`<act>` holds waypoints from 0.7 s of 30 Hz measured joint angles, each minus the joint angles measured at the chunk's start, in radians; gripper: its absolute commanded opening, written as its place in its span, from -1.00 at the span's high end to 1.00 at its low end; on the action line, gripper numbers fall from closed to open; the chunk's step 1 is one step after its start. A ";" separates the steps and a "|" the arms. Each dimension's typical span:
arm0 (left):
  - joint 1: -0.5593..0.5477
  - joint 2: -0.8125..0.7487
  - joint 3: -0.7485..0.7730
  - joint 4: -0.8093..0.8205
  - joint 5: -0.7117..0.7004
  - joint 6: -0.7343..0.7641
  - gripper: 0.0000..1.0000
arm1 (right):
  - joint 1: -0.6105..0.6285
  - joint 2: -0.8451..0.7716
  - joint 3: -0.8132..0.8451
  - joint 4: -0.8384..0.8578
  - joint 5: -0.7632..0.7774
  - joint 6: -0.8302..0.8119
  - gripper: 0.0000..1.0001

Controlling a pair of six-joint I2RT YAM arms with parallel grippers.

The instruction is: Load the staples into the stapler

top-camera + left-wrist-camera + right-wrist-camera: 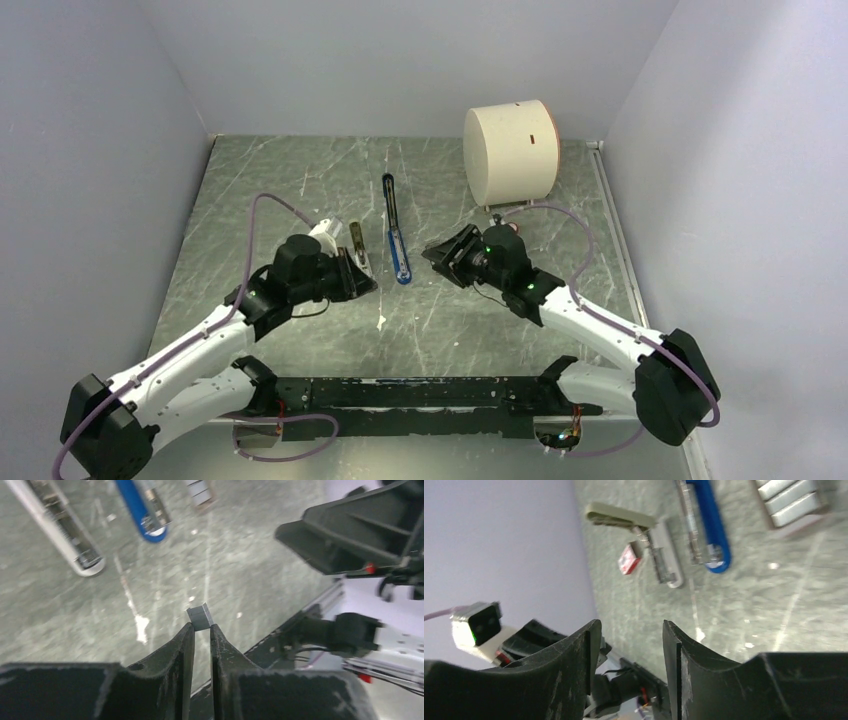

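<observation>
The blue stapler (400,257) lies mid-table with its thin black arm (388,195) swung open toward the back. It also shows in the left wrist view (142,510) and the right wrist view (710,527). My left gripper (366,283) hovers left of the stapler. It (201,626) is shut on a small grey block of staples (199,615) that pokes out past its tips. My right gripper (432,254) sits just right of the stapler. Its jaws (630,625) stand open with nothing between them.
A smaller olive and silver stapler lies open left of the blue one, with a small red item (629,559) beside it. More staple strips (791,500) rest in a small box at the right. A white cylinder (510,150) stands at the back right. Grey walls enclose the table.
</observation>
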 measured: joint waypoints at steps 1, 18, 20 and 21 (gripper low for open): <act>-0.015 0.007 0.011 -0.047 -0.034 0.025 0.60 | 0.000 -0.003 0.000 -0.031 0.020 -0.008 -0.05; -0.358 0.433 0.240 -0.343 -0.457 0.134 0.62 | -0.033 -0.037 -0.063 -0.265 0.202 -0.043 -0.02; -0.387 0.487 0.258 -0.344 -0.478 0.135 0.60 | -0.039 -0.035 -0.064 -0.271 0.201 -0.043 -0.01; -0.399 0.513 0.264 -0.343 -0.486 0.134 0.57 | -0.042 -0.034 -0.064 -0.271 0.201 -0.043 -0.01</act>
